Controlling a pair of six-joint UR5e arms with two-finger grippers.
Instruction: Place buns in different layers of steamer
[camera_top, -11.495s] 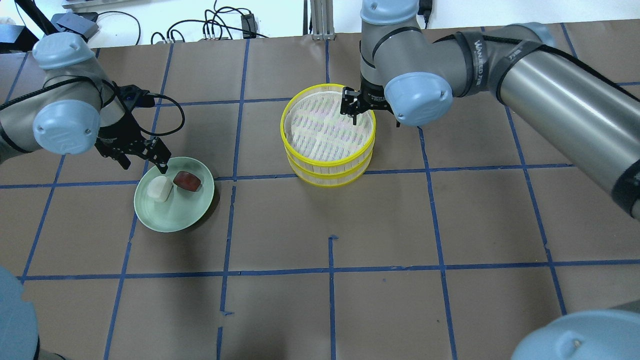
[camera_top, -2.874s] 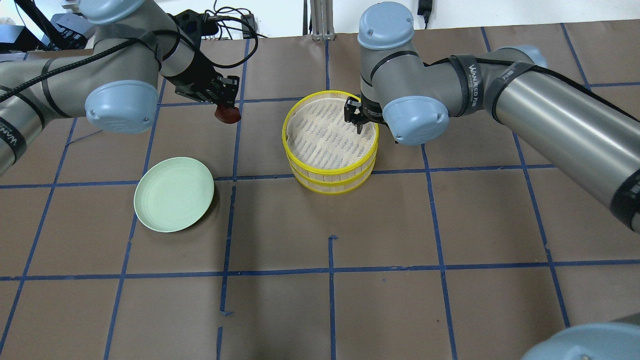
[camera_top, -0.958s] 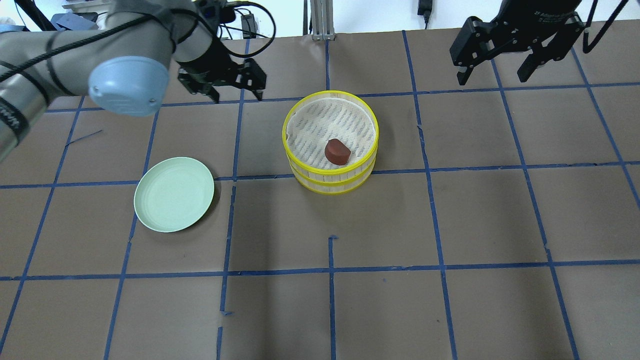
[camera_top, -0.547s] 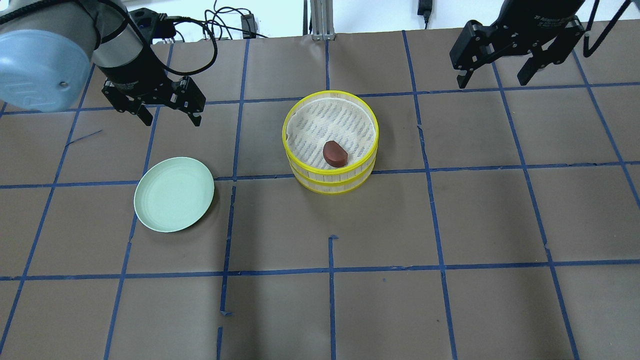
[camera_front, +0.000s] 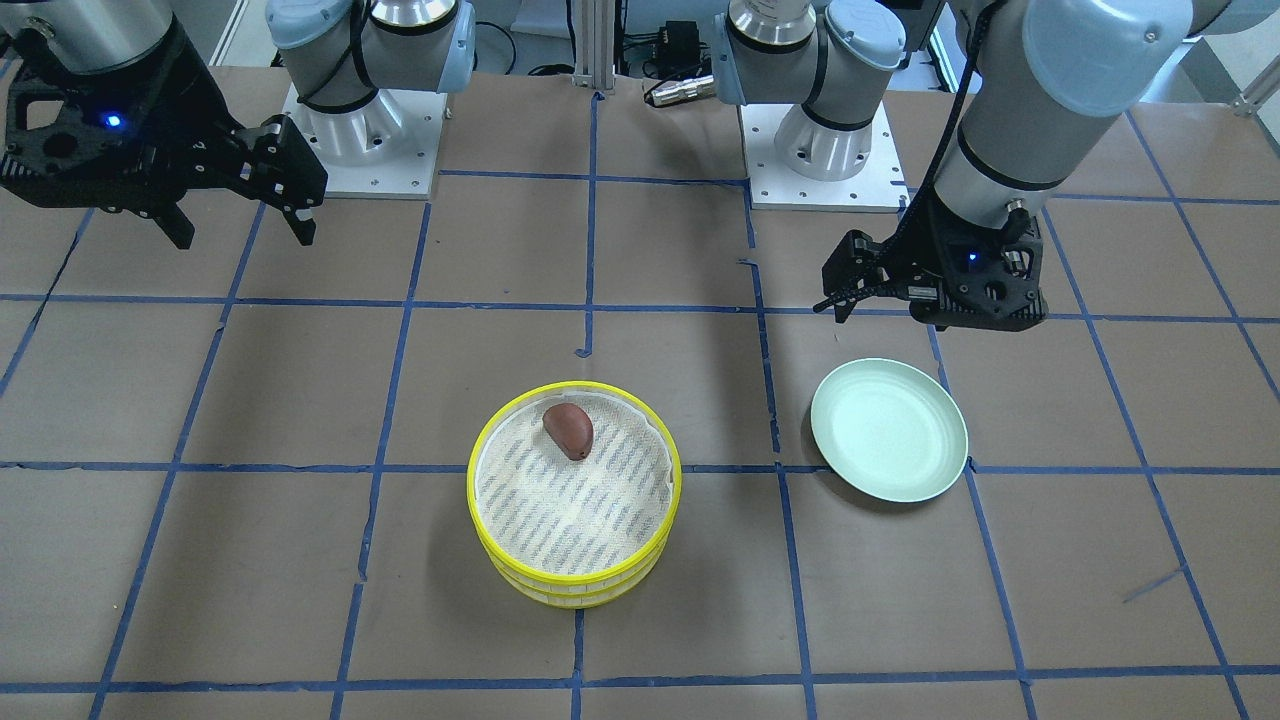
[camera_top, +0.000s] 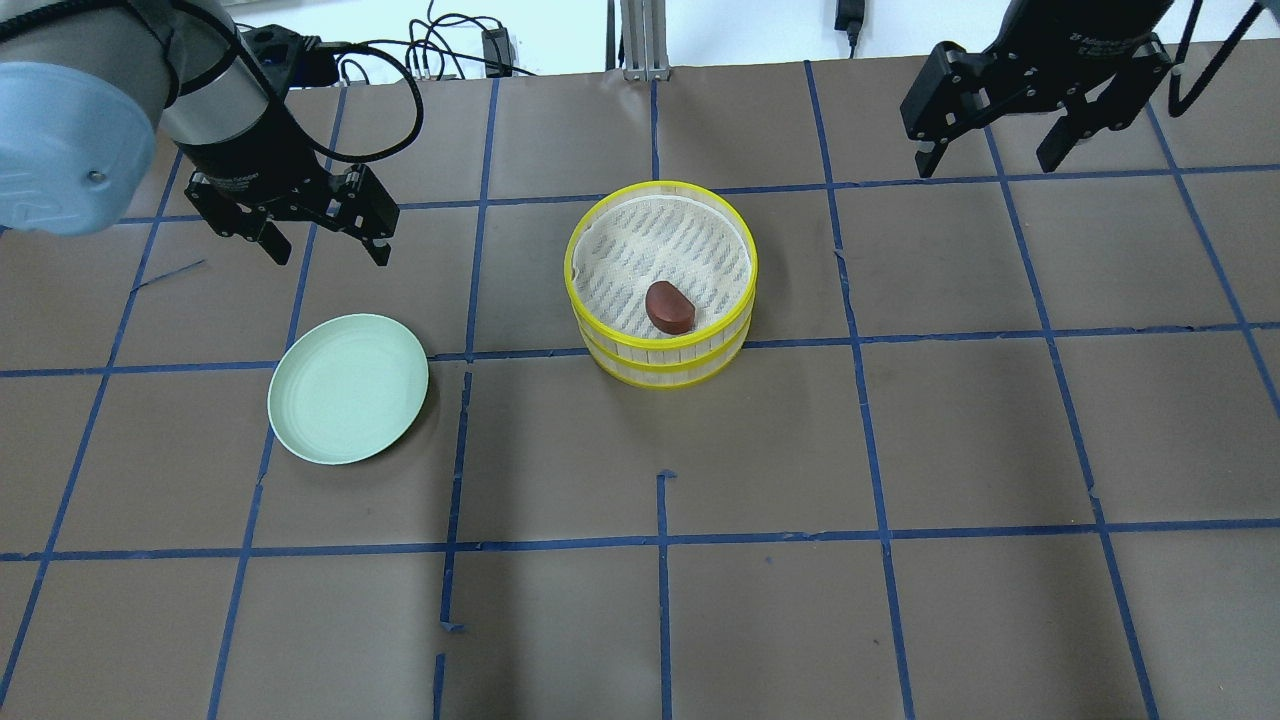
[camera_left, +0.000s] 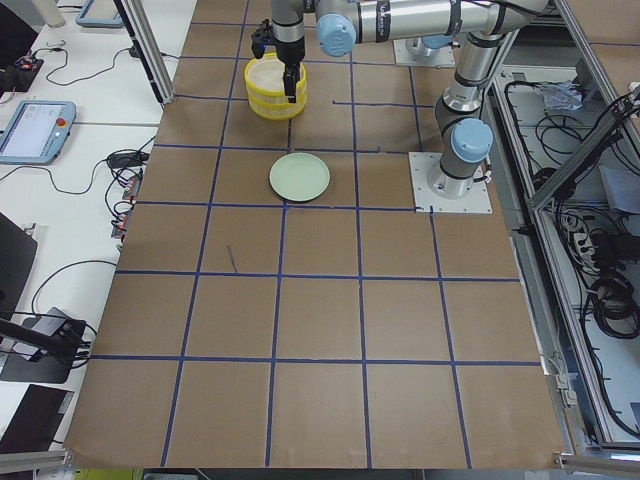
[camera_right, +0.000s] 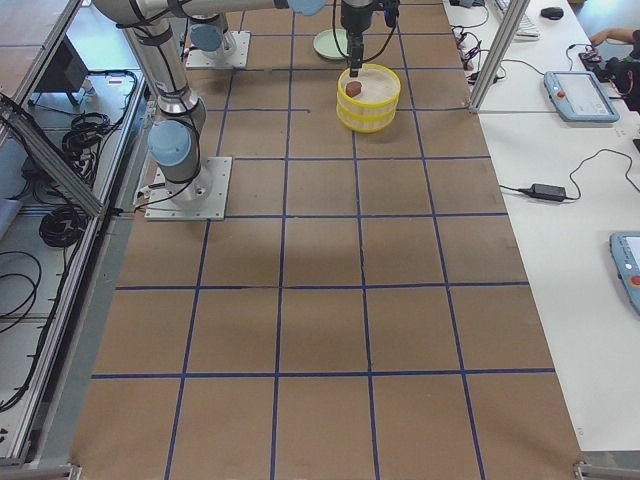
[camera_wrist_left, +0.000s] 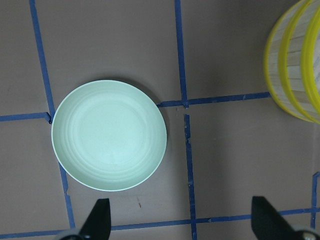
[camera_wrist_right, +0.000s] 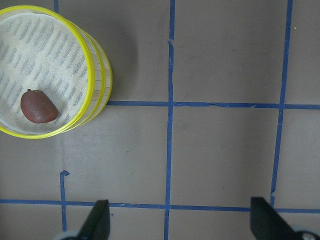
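Note:
The dark reddish-brown bun (camera_top: 670, 306) lies on the mesh of the top tier of the yellow-rimmed steamer (camera_top: 660, 352), near its front edge; it also shows in the front view (camera_front: 568, 429) and the right wrist view (camera_wrist_right: 38, 106). The white bun is not visible in any view. My left gripper (camera_top: 327, 245) is open and empty, raised beyond the pale green dish (camera_top: 348, 402). My right gripper (camera_top: 988, 160) is open and empty, raised at the far right, well away from the steamer.
The green dish (camera_wrist_left: 109, 135) is empty and lies left of the steamer (camera_wrist_left: 295, 65). The brown table carries a grid of blue tape lines. Both arm bases (camera_front: 360, 150) stand at the robot's side of the table.
The dish has lost both buns. My left gripper carried the reddish-brown bun to the steamer's top tier, released it and moved back left. My right gripper left the steamer rim and withdrew.

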